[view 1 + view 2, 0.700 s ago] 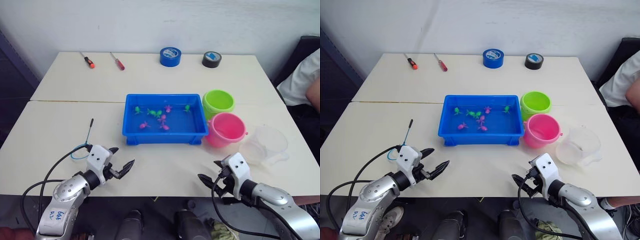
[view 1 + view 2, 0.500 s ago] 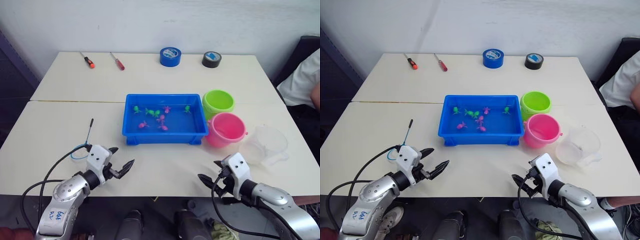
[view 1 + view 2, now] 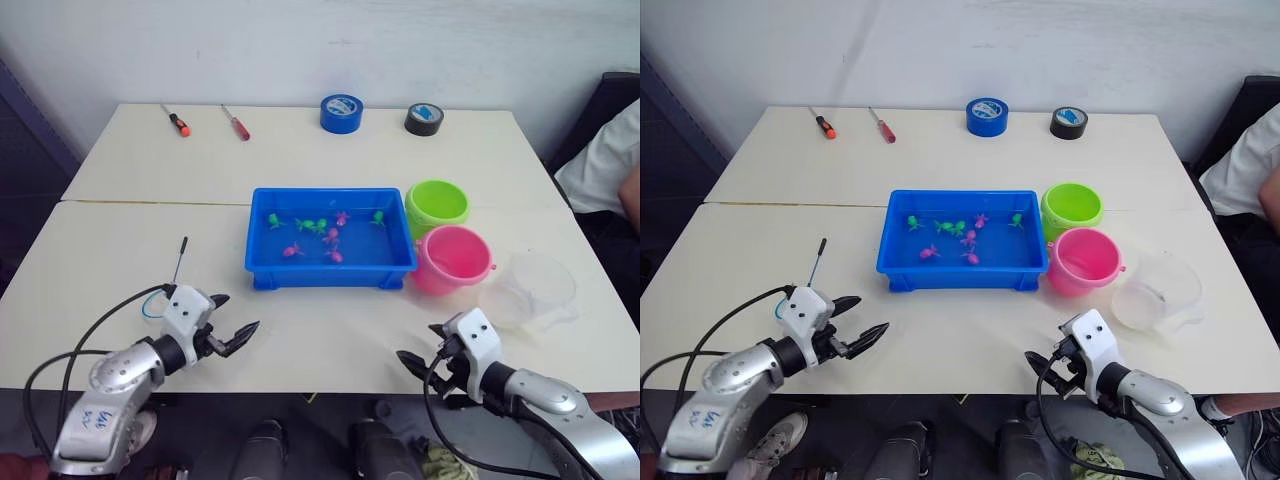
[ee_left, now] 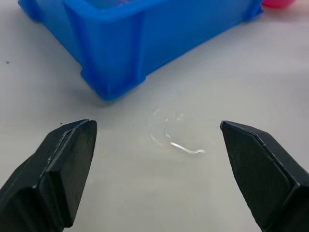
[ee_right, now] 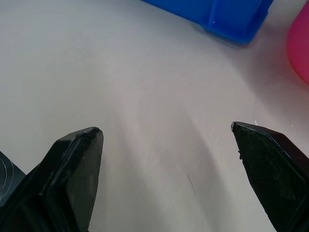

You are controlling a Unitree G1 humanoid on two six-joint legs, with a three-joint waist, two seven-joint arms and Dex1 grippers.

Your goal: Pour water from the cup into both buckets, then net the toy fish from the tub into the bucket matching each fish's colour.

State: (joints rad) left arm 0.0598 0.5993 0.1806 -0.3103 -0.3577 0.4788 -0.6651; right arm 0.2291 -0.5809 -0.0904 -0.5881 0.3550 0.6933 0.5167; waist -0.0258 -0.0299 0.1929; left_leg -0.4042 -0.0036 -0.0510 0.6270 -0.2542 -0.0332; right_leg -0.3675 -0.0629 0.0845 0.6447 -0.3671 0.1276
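Cup (image 3: 527, 290) sits beyond right end effector (image 3: 425, 361) (released, like left (image 3: 227, 328)).

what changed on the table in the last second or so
The left gripper shifted only slightly; its fingers stay open and empty. The fish drifted a little in the tub. The right gripper, cup and both buckets stayed put.

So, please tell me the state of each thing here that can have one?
Left end effector: open, empty.
Right end effector: open, empty.
Clear plastic measuring cup: upright.
Lime green plastic bucket: upright.
Pink plastic bucket: upright.
Shallow blue plastic tub: holds fish.
Blue-rimmed net: lying flat.
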